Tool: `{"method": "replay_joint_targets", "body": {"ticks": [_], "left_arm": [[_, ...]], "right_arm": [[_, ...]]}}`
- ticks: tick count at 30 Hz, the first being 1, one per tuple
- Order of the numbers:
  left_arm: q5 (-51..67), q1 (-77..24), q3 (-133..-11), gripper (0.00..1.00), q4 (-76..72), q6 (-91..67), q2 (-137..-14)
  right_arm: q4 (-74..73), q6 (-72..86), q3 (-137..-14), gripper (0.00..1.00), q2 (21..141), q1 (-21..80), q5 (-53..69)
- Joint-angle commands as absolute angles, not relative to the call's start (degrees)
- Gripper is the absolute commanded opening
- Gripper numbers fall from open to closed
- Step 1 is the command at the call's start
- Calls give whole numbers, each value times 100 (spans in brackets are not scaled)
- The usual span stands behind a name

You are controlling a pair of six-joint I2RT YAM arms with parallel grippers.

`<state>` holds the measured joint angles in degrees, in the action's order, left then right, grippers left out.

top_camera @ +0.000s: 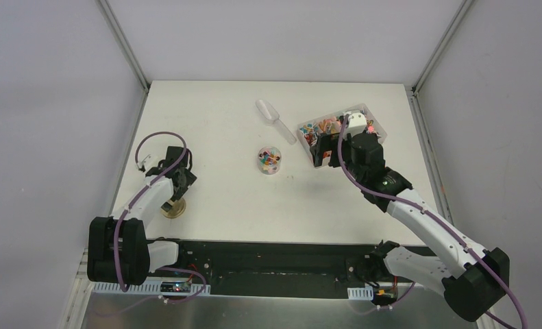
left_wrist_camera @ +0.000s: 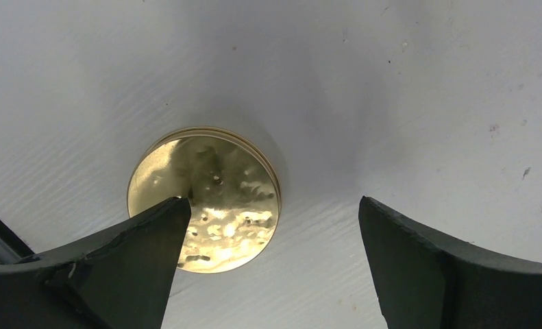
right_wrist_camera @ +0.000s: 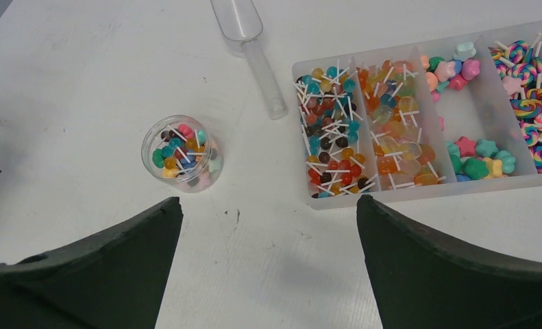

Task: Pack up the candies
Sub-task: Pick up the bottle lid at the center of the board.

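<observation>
L pincer [left_wrist_camera: 271, 202] wide open over gold lid [left_wrist_camera: 213, 185], flat on bench [left_wrist_camera: 425, 82]; finger-lid contact unclear. R pincer [right_wrist_camera: 268, 199] wide, empty. Some candies [right_wrist_camera: 182, 152] in jar [right_wrist_camera: 145, 145], rest in tray [right_wrist_camera: 419, 195]. Risk: off-centre close skids lid; knocked jar spills.

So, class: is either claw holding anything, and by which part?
Nothing is held. The left claw stands open over the lid; the right claw stands open too, nothing between its jaws.

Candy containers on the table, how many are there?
2: the small clear round jar mid-table, and the clear divided plastic box right of it. None looks hidden.
</observation>
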<state>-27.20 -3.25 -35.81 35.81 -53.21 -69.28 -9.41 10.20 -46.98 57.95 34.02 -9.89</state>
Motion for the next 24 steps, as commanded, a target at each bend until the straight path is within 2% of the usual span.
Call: {"method": "replay_joint_targets", "body": {"ticks": [1, 7, 15, 24], "left_arm": [[-3006, -247, -3721, 99, 3739, -5401, -6811], [-3120, -251, -3585, 99, 3777, -5456, -6724], [-2687, -253, -3322, 99, 3525, -5650, -6886], [-2105, -255, -3187, 91, 3011, -5272, -6927]], "right_arm": [[-839, 974, -4780, 100, 5685, 3397, -1060], [-820, 961, -4784, 100, 5704, 3404, -1031], [-827, 973, -4784, 100, 5716, 3401, -1036], [-829, 1024, -4750, 100, 5687, 3401, -1026]]}}
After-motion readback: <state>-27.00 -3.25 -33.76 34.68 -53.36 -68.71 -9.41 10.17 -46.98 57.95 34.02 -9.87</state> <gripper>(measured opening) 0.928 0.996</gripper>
